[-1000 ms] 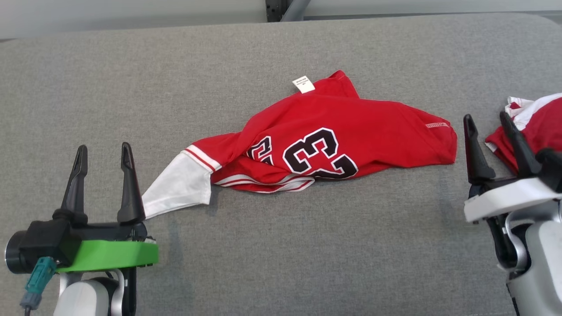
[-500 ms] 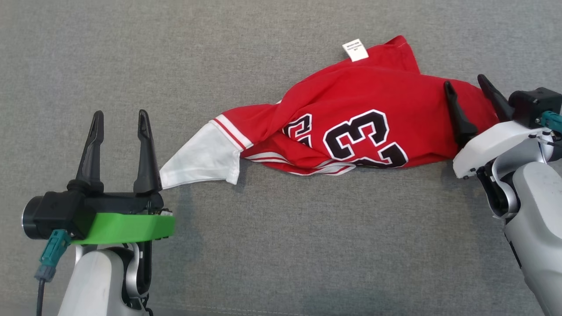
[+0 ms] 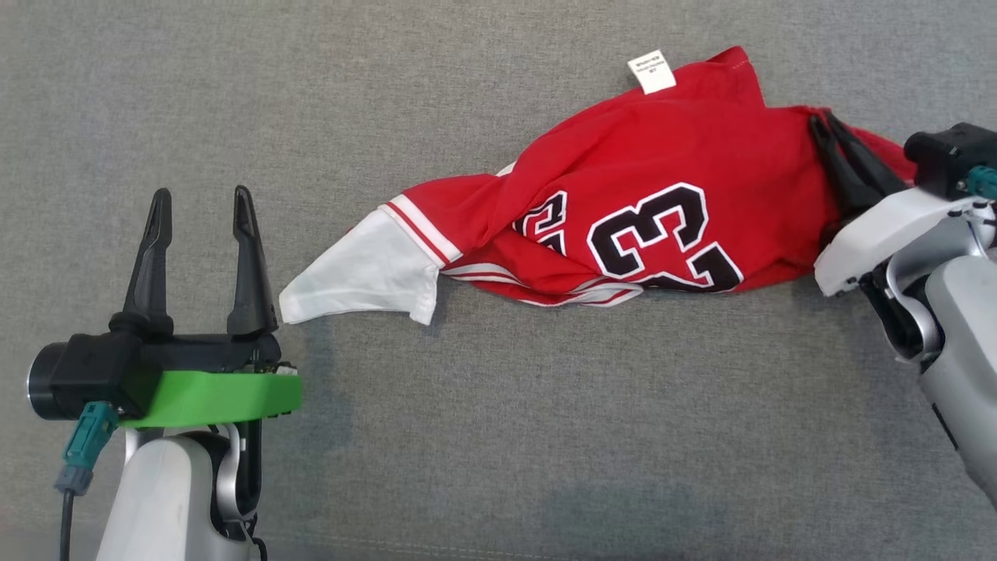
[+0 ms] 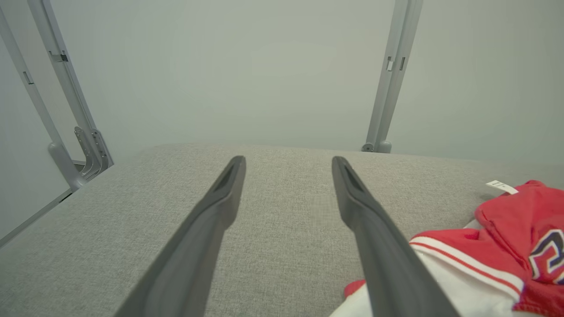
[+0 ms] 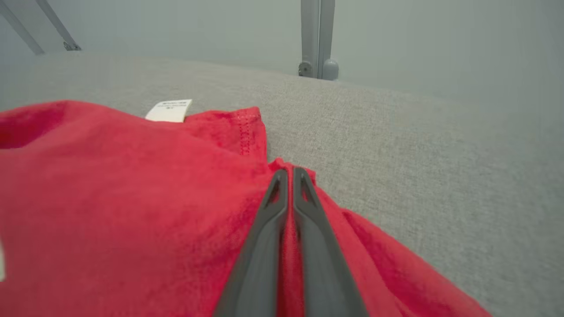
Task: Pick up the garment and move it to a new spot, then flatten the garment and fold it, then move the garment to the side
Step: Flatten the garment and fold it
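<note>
garment (image 3: pixel 623 195): a red knit jersey, crumpled in soft folds on the grey woven padded surface (image 3: pixel 498 436), right of centre in the head view. a white short sleeve (image 3: pixel 358 276) with red-and-white striped trim points toward the left gripper (image 3: pixel 202 195); the sleeve tip lies just beside that gripper's inner finger. black numerals (image 3: pixel 662 241) with a white outline are partly buried in a fold. a small white printed label (image 3: pixel 652 72) sits at the far edge.

right gripper (image 3: pixel 822 118): the two long, dark, tapered fingers are pressed together on the garment's right end, pinching a ridge of red cloth between them.

left gripper: fingers spread wide, with bare surface between them and nothing held.

view notes:
- the head view gives the garment's whole outline, the numerals and the green bracket (image 3: pixel 210 393) under the left gripper.
- the right wrist view gives close detail: fine knit texture, a stitched hem (image 5: pixel 242 132) beside the label, and cloth bunched at the fingertips.
- the left wrist view gives the matte finger faces, grey metal posts (image 4: pixel 392 75) and a pale wall (image 4: pixel 264 66) beyond the surface's rounded far edge.
</note>
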